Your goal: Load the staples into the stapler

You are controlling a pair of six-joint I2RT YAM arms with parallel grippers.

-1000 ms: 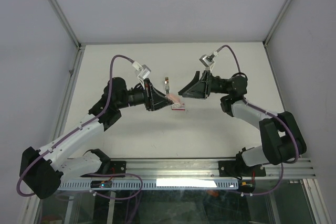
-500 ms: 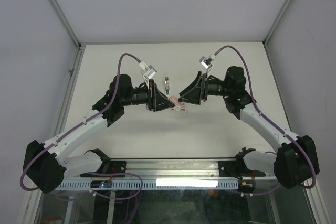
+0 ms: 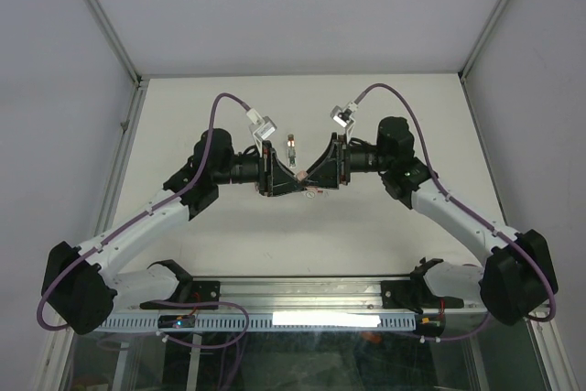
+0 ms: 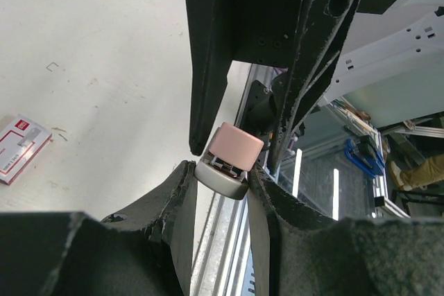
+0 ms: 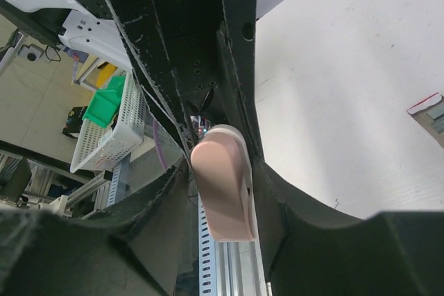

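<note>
The stapler [image 3: 309, 190], pink on top with a grey base, hangs above the table between my two arms. My left gripper [image 3: 296, 180] is shut on its grey end, which shows in the left wrist view [image 4: 223, 177]. My right gripper [image 3: 316, 179] has come in from the other side, and its fingers [image 5: 267, 185] are closing around the stapler's [image 5: 220, 192] pink sides. The small red-and-white box [image 4: 19, 147] lies on the table and also shows from above [image 3: 291, 146]. I cannot pick out the staples for certain; a grey piece [image 5: 437, 121] shows beside the box at the frame's edge.
The white table [image 3: 403, 217] is walled at left, right and back. A metal rail [image 3: 311, 292] runs along the near edge by the arm bases. A few loose staple bits [image 4: 53, 67] lie on the surface.
My right gripper has moved left and come in around the stapler that the left gripper holds up. The left gripper stayed nearly still.
</note>
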